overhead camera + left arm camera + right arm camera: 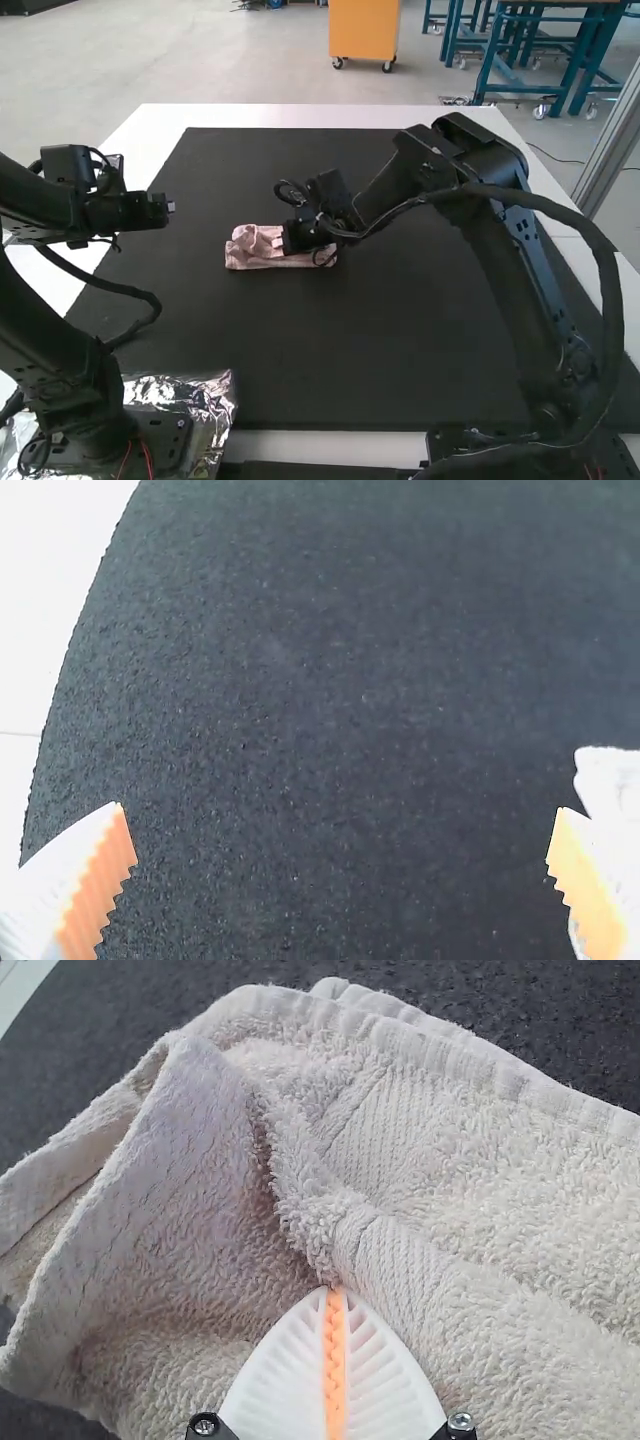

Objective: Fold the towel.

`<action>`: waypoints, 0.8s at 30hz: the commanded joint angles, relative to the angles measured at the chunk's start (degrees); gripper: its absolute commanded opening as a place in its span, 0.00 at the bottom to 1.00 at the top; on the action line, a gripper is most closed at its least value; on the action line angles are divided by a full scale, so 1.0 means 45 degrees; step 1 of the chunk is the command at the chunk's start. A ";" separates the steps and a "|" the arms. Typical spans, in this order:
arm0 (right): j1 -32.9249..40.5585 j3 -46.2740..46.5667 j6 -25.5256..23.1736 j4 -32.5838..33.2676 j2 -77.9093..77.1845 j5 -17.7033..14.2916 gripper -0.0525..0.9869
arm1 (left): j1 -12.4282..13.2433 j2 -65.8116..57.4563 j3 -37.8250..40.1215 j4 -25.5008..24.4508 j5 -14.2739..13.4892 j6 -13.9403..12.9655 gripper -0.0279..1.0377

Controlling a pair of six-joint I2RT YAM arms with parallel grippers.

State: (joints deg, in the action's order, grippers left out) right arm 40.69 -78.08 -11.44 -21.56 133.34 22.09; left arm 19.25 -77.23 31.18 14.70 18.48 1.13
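Pinching a ridge of rumpled terry towel (480,1190) with right gripper (333,1293), likely to shape a fold | holding left gripper (340,808) wide open, well apart, probably for clearance

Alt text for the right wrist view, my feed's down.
A pale terry towel lies bunched in uneven folds on a dark mat. The right gripper is shut, its white ribbed fingers together and their tips at a crease in the cloth.
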 commanded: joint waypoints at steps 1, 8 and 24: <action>-0.0311 -0.0324 0.0531 0.1100 -0.1213 0.0463 0.12 | -0.0351 0.0932 0.0708 -0.0180 0.0190 0.0180 0.94; -0.1600 -0.0519 0.0336 0.2604 -0.5451 0.0014 0.80 | -0.1308 0.2612 0.1528 -0.1372 0.0151 0.0785 0.94; -0.4666 0.3133 0.0668 0.4674 -1.7150 -0.1900 0.93 | -0.2792 0.9487 0.1939 -0.3930 0.0053 0.1840 0.94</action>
State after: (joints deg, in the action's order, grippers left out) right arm 22.02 -67.53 -8.99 -1.32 62.96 16.08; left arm 7.18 -40.27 39.57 -2.87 18.46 7.44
